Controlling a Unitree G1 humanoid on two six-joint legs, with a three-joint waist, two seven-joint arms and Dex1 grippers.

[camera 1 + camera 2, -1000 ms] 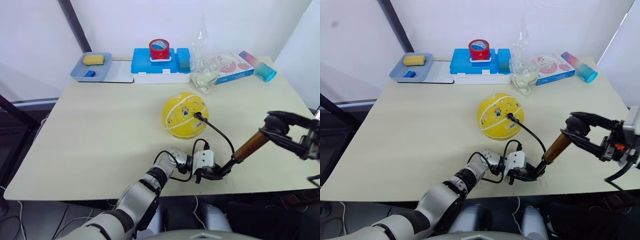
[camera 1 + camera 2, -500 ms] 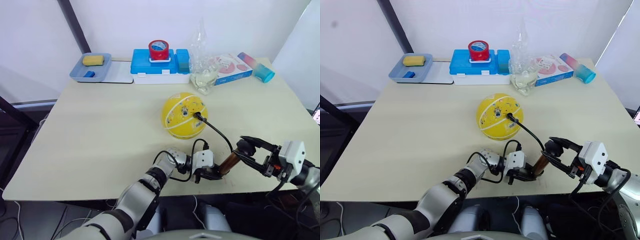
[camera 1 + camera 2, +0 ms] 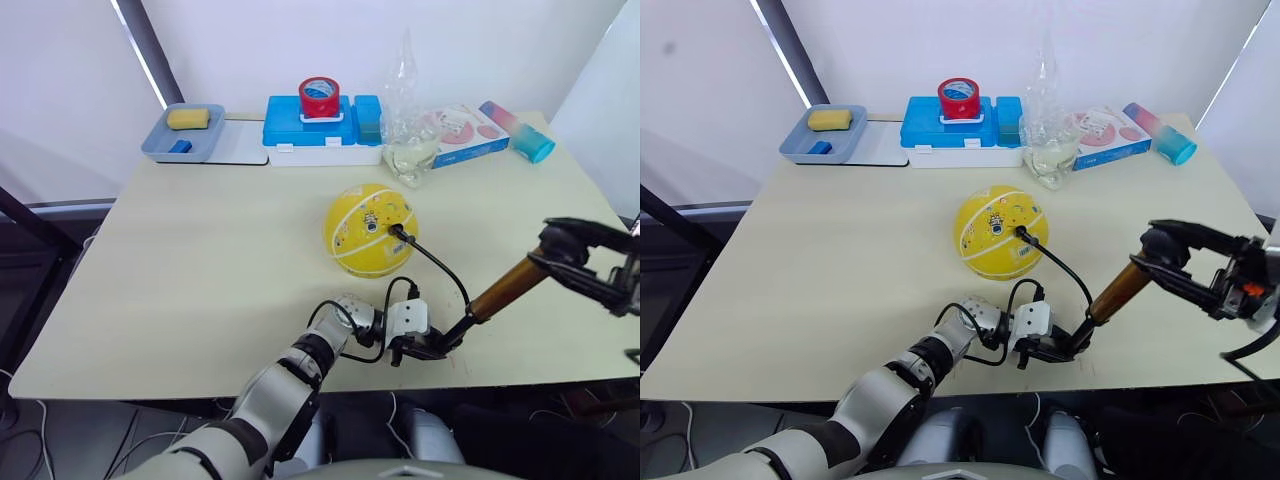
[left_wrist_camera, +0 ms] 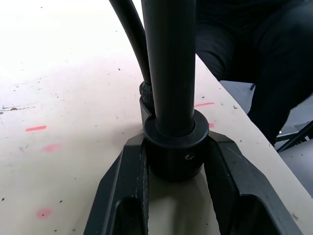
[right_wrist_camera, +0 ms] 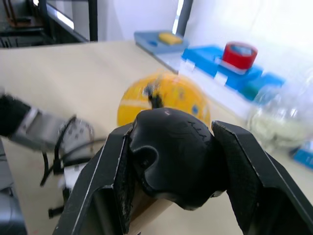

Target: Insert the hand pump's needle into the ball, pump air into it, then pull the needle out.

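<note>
My left gripper (image 3: 425, 347) clamps the hand pump (image 3: 497, 294) at its base on the table's (image 3: 200, 270) near edge; my right gripper (image 3: 560, 250) grips the handle, drawn out. The needle (image 3: 394, 231) sits in the ball (image 3: 368, 229) at mid-table. I should push straight along the tube, keeping the base pinned so the hose stays slack.

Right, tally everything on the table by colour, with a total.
Yellow: 2, ball, sponge
Blue: 3, tray, case, small block
Red: 1, tape
Clear: 1, bag
Bronze: 1, pump
Pink and blue: 2, box, bottle
White: 1, board
Total: 11
</note>
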